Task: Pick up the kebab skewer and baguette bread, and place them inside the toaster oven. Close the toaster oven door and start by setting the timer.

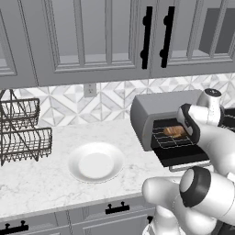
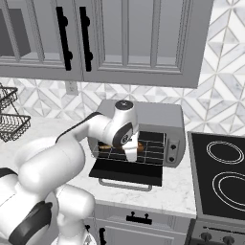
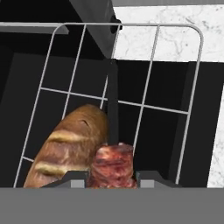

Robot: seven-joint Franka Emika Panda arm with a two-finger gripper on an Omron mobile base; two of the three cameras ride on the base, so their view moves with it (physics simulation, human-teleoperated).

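The gripper (image 3: 112, 177) holds the kebab skewer (image 3: 112, 166) between its two tips, over the wire rack (image 3: 148, 105) inside the toaster oven (image 2: 165, 119). The baguette bread (image 3: 65, 148) lies on the rack, touching the skewer. The toaster oven door (image 2: 127, 171) hangs open over the table (image 1: 41, 179).

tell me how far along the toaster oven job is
Done: the baguette bread lies on the rack inside the toaster oven. In hand: the kebab skewer sits between the tool's tips above that rack, not yet released. Left: close the toaster oven door, which hangs open, then set the timer.
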